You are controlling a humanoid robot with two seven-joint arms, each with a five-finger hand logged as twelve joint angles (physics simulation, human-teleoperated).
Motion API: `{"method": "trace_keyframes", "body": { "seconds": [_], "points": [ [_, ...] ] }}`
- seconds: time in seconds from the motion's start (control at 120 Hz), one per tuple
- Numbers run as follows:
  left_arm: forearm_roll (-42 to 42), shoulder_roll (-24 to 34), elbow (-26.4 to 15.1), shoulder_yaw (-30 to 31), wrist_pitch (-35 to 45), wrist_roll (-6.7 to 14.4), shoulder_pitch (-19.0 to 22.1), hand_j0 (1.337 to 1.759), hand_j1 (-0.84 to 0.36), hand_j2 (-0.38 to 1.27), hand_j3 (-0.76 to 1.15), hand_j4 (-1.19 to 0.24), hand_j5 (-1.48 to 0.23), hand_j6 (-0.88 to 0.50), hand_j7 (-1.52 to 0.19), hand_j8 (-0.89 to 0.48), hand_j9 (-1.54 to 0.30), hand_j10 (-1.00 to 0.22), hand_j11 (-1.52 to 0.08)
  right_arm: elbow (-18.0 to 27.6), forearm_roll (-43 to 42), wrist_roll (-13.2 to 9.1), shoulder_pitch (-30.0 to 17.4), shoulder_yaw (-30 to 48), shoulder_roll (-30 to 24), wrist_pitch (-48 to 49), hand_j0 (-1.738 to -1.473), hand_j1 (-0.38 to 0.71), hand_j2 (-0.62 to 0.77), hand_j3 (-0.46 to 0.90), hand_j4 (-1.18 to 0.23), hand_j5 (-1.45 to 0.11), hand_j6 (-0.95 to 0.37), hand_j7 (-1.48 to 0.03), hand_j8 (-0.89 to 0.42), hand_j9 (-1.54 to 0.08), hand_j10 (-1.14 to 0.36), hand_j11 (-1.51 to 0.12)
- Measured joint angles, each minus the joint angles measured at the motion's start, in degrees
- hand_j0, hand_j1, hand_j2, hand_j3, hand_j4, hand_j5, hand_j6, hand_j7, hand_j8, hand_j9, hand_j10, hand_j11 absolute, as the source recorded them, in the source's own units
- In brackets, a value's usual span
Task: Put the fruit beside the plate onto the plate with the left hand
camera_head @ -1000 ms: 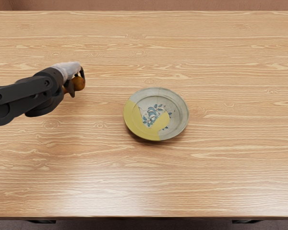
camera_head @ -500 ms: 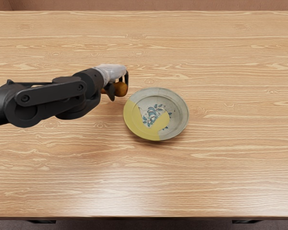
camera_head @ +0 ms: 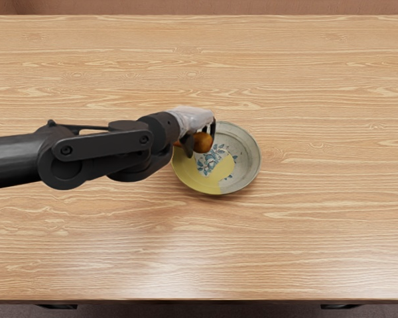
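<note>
orange fruit [camera_head: 201, 141], long axis unclear, is clasped in the left hand [camera_head: 194, 123] over the plate [camera_head: 249, 156].

A light wooden table [camera_head: 305, 252] carried one plate [camera_head: 247, 158] near its middle, well clear of every edge.

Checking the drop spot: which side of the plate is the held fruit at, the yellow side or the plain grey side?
The yellow side, on the picture's left: the left hand holds the fruit there; the grey side lies bare.
</note>
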Motion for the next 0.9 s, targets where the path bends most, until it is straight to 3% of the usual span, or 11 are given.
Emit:
{"method": "trace_keyframes", "body": {
  "seconds": [0.267,0.408,0.55,0.75,0.9],
  "points": [
    [-0.06,-0.74,0.14,0.0,-0.47,-0.01,0.45,1.653,-0.31,0.22,0.0,-0.59,-0.85,-0.5,-0.86,-0.68,-0.87,-0.64,-0.87,0.0,0.02,0.0,-0.05,0.0,0.0,0.0,-1.658,-0.35,0.0,0.0,0.0,0.0,0.0,0.0,0.0,0.0,0.0,0.0],
    [-0.6,-0.57,0.11,-0.55,-0.87,-0.01,0.36,1.655,-0.02,0.12,0.0,-0.33,-0.47,-0.28,-0.47,-0.38,-0.48,-0.36,-0.48,0.0,0.02,0.0,-0.08,0.0,0.0,0.0,-1.658,-0.35,0.0,0.0,0.0,0.0,0.0,0.0,0.0,0.0,0.0,0.0],
    [-1.31,0.23,0.1,-2.99,-1.41,-0.01,0.6,1.657,0.15,0.06,0.0,-0.18,-0.25,-0.16,-0.25,-0.2,-0.25,-0.19,-0.25,0.0,0.0,0.0,-0.09,0.0,0.0,0.0,-1.658,-0.35,0.0,0.0,0.0,0.0,0.0,0.0,0.0,0.0,0.0,0.0],
    [-12.36,9.11,-0.36,-10.11,-3.35,-0.01,1.3,1.658,0.26,0.03,0.0,-0.08,-0.11,-0.07,-0.11,-0.09,-0.11,-0.09,-0.11,0.0,0.0,0.0,-0.03,0.0,0.0,0.0,-1.658,-0.35,0.0,0.0,0.0,0.0,0.0,0.0,0.0,0.0,0.0,0.0],
    [-23.03,19.29,-0.82,-20.46,-16.4,-0.01,6.19,1.658,0.29,0.02,0.0,-0.05,-0.07,-0.05,-0.07,-0.06,-0.07,-0.05,-0.07,0.01,0.0,0.0,0.02,0.02,0.0,0.0,-1.658,-0.35,0.0,0.0,0.0,0.0,0.0,0.0,0.0,0.0,0.0,0.0]
  ]
}}
